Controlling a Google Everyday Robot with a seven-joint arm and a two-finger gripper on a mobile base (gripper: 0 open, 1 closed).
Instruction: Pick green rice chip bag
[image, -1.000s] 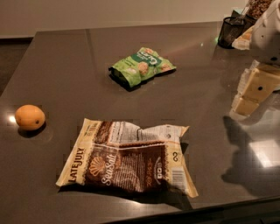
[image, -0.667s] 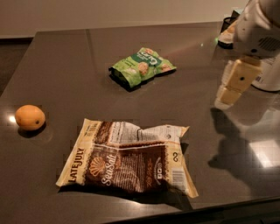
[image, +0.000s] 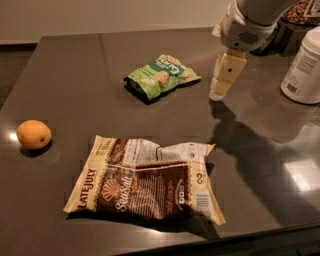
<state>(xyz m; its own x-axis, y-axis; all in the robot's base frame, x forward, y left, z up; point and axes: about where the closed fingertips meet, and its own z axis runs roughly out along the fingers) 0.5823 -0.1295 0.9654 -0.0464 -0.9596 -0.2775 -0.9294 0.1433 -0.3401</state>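
I log the green bag (image: 161, 75) lying flat toward the far middle of the tabletop (image: 75, 75), the end effector (image: 220, 90) hanging just beside its right edge without touching it, open and holding nothing, the brown bag (image: 145, 182) nearer and the orange (image: 34, 134) at left.

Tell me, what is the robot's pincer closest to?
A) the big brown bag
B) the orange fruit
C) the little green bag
C: the pincer hangs beside the green rice chip bag, far from the orange fruit and the brown bag.
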